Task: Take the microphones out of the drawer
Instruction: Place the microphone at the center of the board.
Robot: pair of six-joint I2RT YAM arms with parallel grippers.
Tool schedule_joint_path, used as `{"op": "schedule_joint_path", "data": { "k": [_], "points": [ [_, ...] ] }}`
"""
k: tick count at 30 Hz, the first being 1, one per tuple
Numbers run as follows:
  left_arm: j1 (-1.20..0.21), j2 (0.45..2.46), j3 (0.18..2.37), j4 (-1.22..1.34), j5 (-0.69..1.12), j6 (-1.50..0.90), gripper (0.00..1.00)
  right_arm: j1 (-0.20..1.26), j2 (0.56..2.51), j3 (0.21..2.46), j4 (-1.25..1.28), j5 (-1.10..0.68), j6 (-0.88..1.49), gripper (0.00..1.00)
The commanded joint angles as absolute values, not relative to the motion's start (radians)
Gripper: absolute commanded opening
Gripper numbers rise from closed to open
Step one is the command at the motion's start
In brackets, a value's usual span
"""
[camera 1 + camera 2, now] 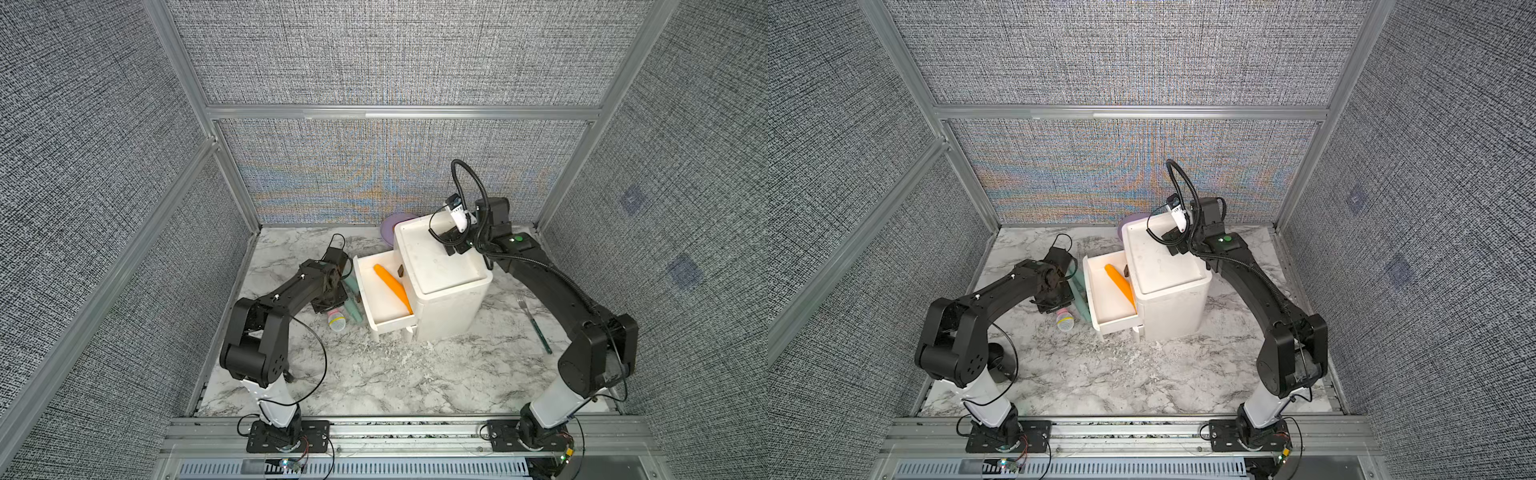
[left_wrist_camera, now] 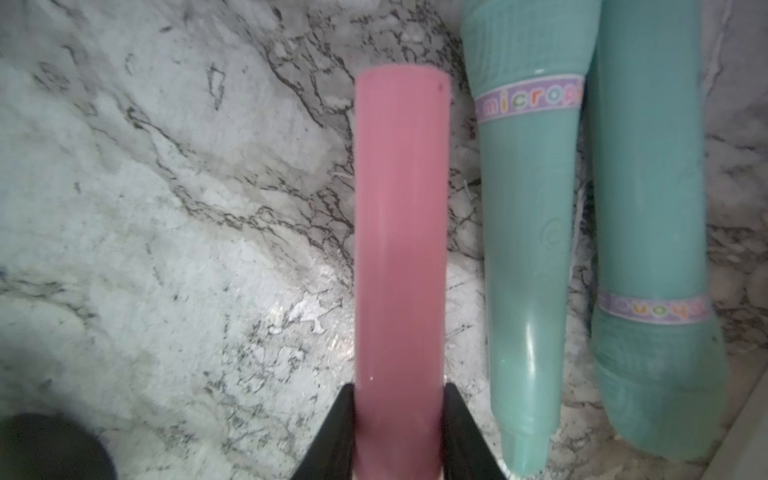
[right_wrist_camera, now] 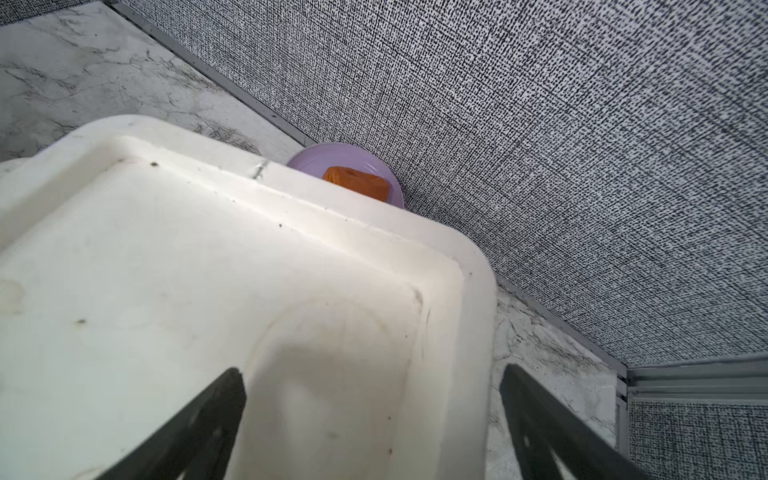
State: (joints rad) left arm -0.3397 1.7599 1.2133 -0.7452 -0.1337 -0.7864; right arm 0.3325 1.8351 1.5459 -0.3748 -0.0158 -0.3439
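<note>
Microphone (image 2: pixel 401 232), pink-handled, is already outside the drawer (image 1: pixel 384 307), just beside it, clamped at the handle by the left pincer (image 2: pixel 400 388). Right pincer (image 3: pixel 372 370) gapes wide, empty, above the drawer's cabinet (image 1: pixel 440 262). Only releasing it on the surface (image 2: pixel 166 208) seems left.

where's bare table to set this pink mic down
Widest bare marble lies in front of the drawer unit, between both arm bases. Crowded: the strip beside the open drawer, where two teal microphones lie next to the pink microphone. A fork takes the right side.
</note>
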Motion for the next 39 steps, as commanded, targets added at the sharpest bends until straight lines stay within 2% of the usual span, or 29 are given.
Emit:
{"op": "schedule_joint_path", "data": {
  "k": [1, 39],
  "points": [
    [-0.337, 1.775, 1.208, -0.677, -0.11, -0.796, 0.0, 0.331, 1.87, 1.525, -0.644, -0.015, -0.332, 0.98],
    [-0.289, 1.868, 1.178, -0.53, 0.054, -0.835, 0.0, 0.331, 1.873, 1.516, -0.642, -0.007, -0.334, 0.98]
  ]
}}
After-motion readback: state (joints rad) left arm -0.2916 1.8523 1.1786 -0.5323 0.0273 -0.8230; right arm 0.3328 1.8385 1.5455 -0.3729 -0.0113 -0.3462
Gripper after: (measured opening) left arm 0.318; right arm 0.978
